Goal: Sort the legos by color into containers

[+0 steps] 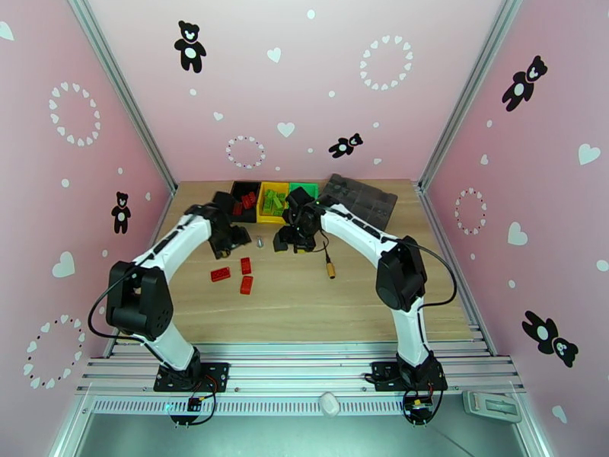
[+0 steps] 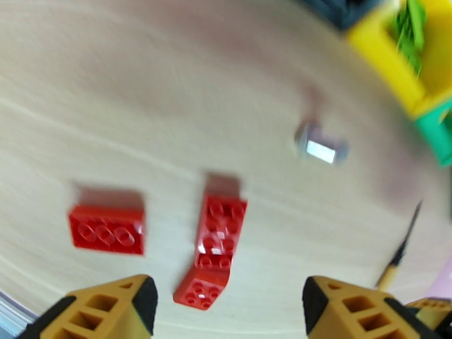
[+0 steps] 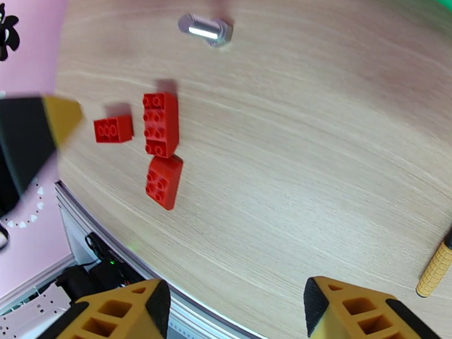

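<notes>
The pale wooden tabletop [image 3: 316,165] shows fine straight grain and a smooth, matt finish. The red studded plastic bricks [image 2: 219,233] look glossy, with soft highlights on their studs. The small grey metal piece [image 3: 205,29] shines brightly. The yellow rectangular plastic bin [image 2: 390,57] appears smooth. The screwdriver's orange handle [image 3: 435,269] is rough and knurled. The right gripper [image 3: 237,312] has fingers [image 3: 113,314] of matt orange plastic.

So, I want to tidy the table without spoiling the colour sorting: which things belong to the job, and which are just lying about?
Part of the job:
- three loose red legos
- green legos in the yellow bin
- black bin
- green bin

Just lying about:
- orange-handled screwdriver
- small grey metal piece
- dark grey compartmented tray
</notes>
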{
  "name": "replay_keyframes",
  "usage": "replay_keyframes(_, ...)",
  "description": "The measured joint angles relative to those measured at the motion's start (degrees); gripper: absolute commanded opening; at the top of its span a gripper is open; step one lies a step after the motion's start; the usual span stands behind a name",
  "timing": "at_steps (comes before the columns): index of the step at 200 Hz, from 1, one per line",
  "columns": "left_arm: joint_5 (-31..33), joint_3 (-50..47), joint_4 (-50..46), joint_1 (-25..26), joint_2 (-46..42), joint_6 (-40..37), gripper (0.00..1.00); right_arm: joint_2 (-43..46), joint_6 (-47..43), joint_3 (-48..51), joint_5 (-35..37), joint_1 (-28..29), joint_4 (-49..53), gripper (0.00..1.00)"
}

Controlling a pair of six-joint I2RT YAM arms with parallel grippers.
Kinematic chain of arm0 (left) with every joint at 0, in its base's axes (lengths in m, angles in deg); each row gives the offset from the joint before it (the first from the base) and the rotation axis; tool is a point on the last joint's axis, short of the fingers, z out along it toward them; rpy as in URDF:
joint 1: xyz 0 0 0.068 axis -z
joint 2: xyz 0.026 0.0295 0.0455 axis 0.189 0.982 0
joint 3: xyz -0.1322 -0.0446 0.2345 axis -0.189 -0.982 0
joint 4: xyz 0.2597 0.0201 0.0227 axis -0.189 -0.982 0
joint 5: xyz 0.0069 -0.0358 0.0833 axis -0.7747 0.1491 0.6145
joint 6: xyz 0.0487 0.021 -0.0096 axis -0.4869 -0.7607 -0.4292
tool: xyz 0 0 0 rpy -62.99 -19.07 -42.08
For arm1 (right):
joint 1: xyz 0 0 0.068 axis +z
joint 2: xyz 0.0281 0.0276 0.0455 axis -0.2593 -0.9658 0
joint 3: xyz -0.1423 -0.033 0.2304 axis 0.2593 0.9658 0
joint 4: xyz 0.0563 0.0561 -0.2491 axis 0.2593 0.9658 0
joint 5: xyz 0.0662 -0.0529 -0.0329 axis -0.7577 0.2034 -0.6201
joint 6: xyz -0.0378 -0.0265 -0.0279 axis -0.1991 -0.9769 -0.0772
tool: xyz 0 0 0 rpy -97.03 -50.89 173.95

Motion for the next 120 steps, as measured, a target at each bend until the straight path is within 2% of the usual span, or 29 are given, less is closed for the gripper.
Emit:
replay_keyframes(31, 2.0, -1.9, 0.3, 3.8, 1.6, 1.9, 0.72, 0.0, -1.0, 0.9, 0.3, 0.0, 0.1, 0.67)
replay_keyframes(120, 2.3, -3.3, 2.3, 4.0, 9.4, 2.7, 0.67, 1.4, -1.4, 8.2, 1.1, 0.0, -0.1, 0.67)
